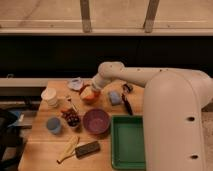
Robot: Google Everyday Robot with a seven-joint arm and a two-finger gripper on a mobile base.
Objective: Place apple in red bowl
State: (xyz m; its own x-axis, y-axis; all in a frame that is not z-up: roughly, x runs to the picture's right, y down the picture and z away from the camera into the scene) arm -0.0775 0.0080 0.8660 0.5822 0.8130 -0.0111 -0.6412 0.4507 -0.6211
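Note:
The red bowl (90,98) stands on the wooden table (45,150) at the back middle, behind the purple bowl. The apple (87,93) shows as a pale yellowish round shape at the bowl's mouth, inside its rim. My gripper (94,87) is at the end of the white arm that reaches in from the right. It is right above the apple and the bowl, touching or almost touching the fruit.
A purple bowl (96,121), dark grapes (71,118) and a blue cup (53,125) sit in front of the red bowl. A white cup (49,96) is at the left, a banana (67,149) and a dark block (88,148) at the front, and a green tray (127,145) at the right. A blue object (115,97) is beside the arm.

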